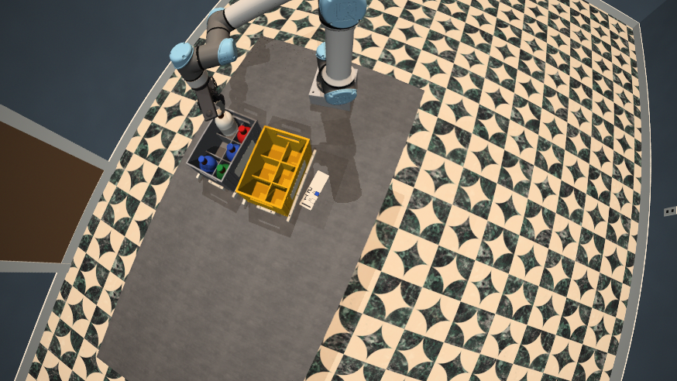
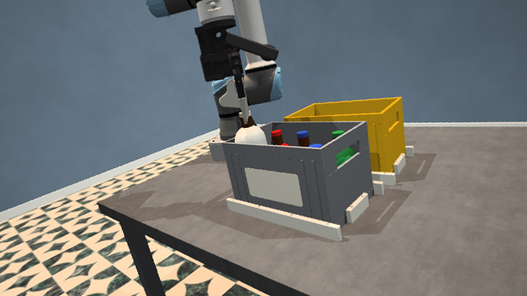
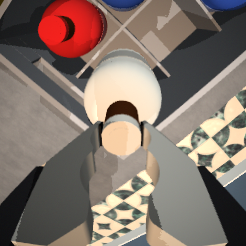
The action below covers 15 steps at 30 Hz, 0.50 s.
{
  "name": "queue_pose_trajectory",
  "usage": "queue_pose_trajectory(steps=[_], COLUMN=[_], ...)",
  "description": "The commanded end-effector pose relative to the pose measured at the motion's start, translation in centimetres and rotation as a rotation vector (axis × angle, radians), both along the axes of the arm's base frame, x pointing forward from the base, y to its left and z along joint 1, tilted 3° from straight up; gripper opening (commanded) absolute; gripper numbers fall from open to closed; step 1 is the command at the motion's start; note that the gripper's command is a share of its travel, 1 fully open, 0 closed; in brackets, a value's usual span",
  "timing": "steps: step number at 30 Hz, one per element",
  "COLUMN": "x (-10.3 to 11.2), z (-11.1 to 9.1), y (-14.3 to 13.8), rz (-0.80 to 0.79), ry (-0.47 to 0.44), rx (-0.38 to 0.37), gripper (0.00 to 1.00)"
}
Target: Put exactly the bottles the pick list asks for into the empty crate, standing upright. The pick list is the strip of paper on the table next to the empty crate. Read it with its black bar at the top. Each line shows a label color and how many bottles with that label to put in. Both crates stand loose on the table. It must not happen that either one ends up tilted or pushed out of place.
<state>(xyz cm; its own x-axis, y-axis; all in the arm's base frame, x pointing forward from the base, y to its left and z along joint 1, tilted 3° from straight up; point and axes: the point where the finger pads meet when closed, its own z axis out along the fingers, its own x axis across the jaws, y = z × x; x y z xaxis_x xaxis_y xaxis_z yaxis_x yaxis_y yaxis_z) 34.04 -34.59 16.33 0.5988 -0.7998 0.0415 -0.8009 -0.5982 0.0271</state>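
My gripper (image 1: 217,112) (image 2: 245,114) (image 3: 121,122) is shut on the neck of a white bottle (image 1: 225,124) (image 2: 249,136) (image 3: 122,87). The bottle is upright, its shoulder at rim height over the back left of the grey crate (image 2: 349,190). In that crate stand a red bottle (image 1: 243,133) (image 2: 276,138) (image 3: 82,30), a blue bottle (image 1: 231,152), another blue bottle (image 1: 206,163) and a green bottle (image 1: 221,171) (image 2: 337,133). The yellow crate (image 1: 259,201) (image 2: 382,144) has no bottles in its compartments. The pick list (image 1: 321,179) appears to show 1 white, 2 blue.
The yellow crate stands right beside the grey one, to its right in the top view. Low white strips (image 2: 282,219) lie on the table (image 1: 213,293) along the crates' edges. The grey crate's walls and dividers surround the bottle's lower part.
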Motion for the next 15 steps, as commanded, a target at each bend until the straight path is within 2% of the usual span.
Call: queue_pose_trajectory(steps=[1,15], x=[0.0,0.0], z=[0.9,2.9], y=[0.0,0.1], rz=[0.0,0.0], ry=[-0.001,-0.001], rx=[-0.001,-0.001], gripper=[0.0,0.0])
